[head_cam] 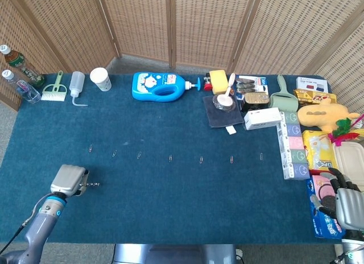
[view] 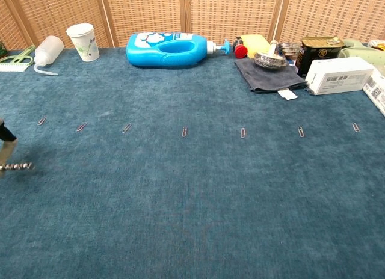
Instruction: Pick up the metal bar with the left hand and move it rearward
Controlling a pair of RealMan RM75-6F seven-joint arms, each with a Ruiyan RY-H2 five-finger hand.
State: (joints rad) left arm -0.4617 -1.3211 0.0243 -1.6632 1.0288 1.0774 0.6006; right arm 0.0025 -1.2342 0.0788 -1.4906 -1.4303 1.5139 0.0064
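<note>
The metal bar (head_cam: 91, 185) is a thin twisted rod sticking out to the right of my left hand (head_cam: 69, 179), which grips it near the front left of the blue table. In the chest view only the bar's tip (view: 20, 166) and a finger (view: 6, 151) of the left hand show at the left edge; the bar hangs a little above the cloth. My right hand (head_cam: 346, 200) sits at the front right corner, fingers curled over packets; I cannot tell whether it holds anything.
A row of paper clips (head_cam: 170, 158) crosses the table's middle. A blue detergent bottle (head_cam: 162, 85), paper cup (head_cam: 100, 78), squeeze bottle (head_cam: 77, 83) and small brush (head_cam: 54, 90) line the back. Boxes, a cloth and snacks (head_cam: 319, 151) crowd the right side.
</note>
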